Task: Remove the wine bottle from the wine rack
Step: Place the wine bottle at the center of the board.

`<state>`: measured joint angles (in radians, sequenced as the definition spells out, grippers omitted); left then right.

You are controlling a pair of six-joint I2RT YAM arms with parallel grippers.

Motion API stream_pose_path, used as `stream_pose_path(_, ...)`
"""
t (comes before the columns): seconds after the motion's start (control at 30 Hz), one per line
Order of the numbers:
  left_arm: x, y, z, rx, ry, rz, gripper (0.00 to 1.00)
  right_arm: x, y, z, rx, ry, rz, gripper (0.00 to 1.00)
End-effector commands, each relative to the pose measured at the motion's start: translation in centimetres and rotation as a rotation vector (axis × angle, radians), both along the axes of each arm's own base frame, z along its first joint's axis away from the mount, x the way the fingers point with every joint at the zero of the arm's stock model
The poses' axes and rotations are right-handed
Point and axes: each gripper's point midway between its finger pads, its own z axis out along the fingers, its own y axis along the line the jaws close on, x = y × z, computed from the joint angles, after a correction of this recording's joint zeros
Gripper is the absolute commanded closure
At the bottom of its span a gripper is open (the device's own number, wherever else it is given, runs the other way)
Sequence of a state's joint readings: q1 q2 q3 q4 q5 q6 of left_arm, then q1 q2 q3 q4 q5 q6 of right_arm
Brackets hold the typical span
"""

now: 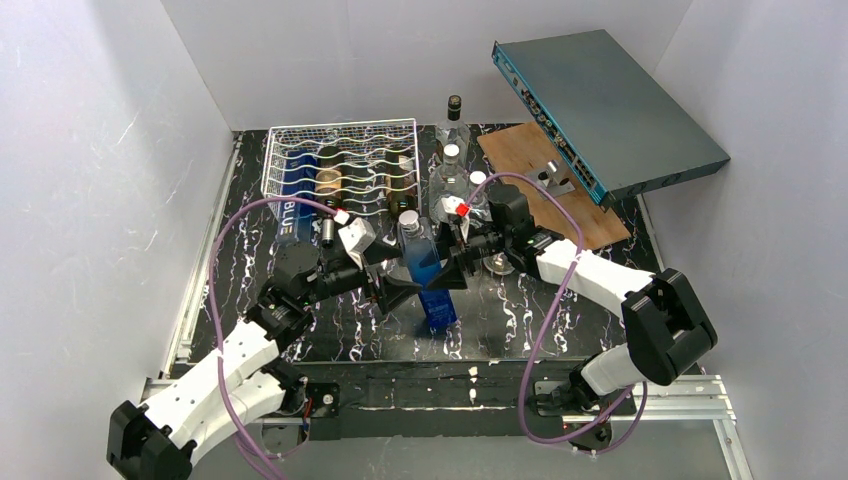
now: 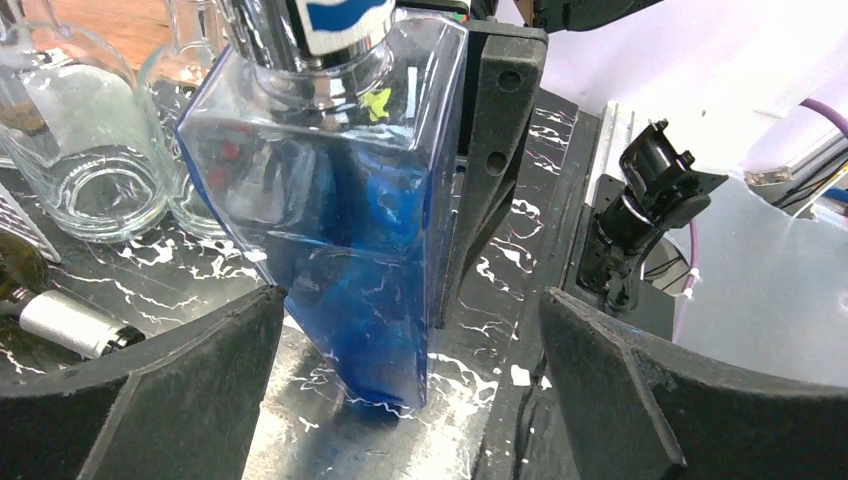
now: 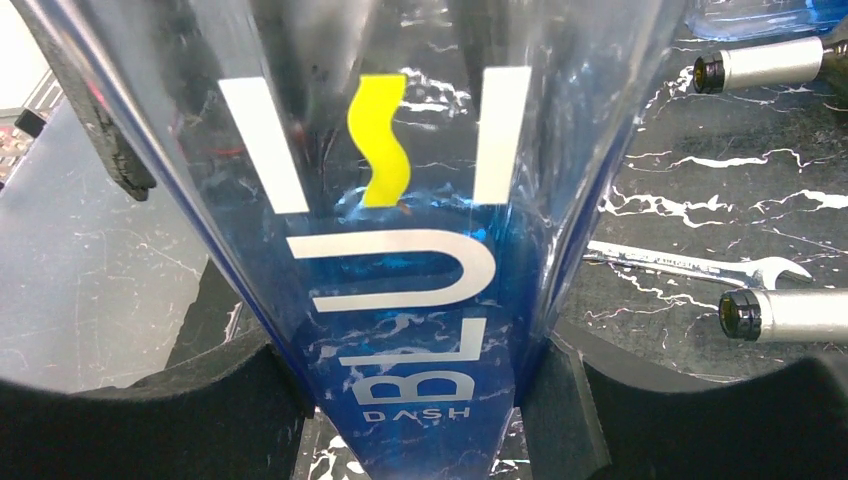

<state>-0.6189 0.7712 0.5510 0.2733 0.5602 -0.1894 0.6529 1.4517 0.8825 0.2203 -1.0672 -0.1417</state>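
Tabletop of black, white-veined marble pattern (image 1: 560, 310) between white walls. Far right, flat teal metal box (image 1: 620, 100) tilted above brown wooden board (image 1: 520, 150). Far left, rectangular silver-white wire rack (image 1: 300, 140) loaded with lying blue bottle (image 1: 295, 190) and dark bottles (image 1: 400, 182). Just right of the rack, cluster of clear glass bottles (image 1: 450, 165), upright. Centre, near side: square blue glass wine bottle (image 1: 432, 285), off the rack, tilted, lower corner on the tabletop, pinched across its body by right gripper (image 3: 410, 400). Left gripper (image 2: 410, 310) just left of it, jaws spread wide, not touching the glass. Small silver wrench (image 3: 690, 268) flat on the tabletop between two open bottle necks (image 3: 770, 62).
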Motion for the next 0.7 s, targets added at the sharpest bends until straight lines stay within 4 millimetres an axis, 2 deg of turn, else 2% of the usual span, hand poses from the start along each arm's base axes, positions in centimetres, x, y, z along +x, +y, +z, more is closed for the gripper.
stream_pose_path(0.0, 0.7, -0.6, 0.9, -0.037, -0.087, 0.007, 0.02, -1.8, 0.0, 5.4, 0.168, -0.131, 0.126, 0.96)
stream_pose_path(0.13, 0.5, -0.8, 1.1, -0.056, -0.094, -0.001, 0.02, -2.2, -0.1, 5.6, 0.176, -0.128, 0.148, 0.95)
stream_pose_path(0.33, 1.0, 0.2, 1.2, -0.066, -0.121, 0.069, 0.02, -2.9, -0.4, 6.0, 0.188, -0.126, 0.186, 0.95)
stream_pose_path(0.67, 1.5, 0.7, 0.9, -0.074, -0.097, 0.12, 0.02, -3.6, -0.5, 6.2, 0.199, -0.132, 0.223, 0.95)
